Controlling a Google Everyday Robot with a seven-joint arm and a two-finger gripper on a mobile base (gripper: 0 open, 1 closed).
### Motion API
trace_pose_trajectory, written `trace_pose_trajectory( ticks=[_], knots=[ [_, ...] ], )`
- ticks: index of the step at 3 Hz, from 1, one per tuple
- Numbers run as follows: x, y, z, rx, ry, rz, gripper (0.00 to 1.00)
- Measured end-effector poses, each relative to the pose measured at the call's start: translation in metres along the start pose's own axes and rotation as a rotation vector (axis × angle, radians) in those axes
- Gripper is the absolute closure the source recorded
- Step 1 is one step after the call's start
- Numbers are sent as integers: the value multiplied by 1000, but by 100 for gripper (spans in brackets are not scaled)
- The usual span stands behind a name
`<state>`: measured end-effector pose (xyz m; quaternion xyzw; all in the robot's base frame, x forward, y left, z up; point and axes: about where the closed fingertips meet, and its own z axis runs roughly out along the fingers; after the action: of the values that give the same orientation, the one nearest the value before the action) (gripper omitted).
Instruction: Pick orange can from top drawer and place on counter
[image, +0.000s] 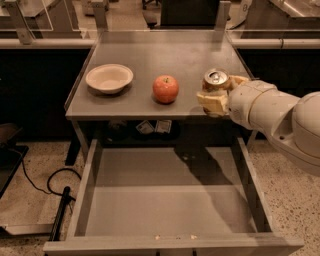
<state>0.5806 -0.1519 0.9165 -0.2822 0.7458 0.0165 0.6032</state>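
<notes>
1 camera view looks from high in front of the wide, shallow grey metal top drawer (165, 200), tilted down and forward across it to the flat matte grey counter (150, 50). It stands near, with the drawer front along the bottom edge. At the right, the cream gripper (220, 91) clasps the small cylindrical orange can (216, 78) over the counter's right front corner.

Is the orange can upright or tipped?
Upright: the orange can, silver top up, sits in the gripper over the counter near its front edge.
</notes>
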Motion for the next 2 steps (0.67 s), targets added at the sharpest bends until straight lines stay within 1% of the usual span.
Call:
trace_pose_trajectory(
  ticks=[1,2],
  knots=[
    [-4,-24,12,35,-6,19,100],
    [0,-41,26,56,3,39,100]
  ],
)
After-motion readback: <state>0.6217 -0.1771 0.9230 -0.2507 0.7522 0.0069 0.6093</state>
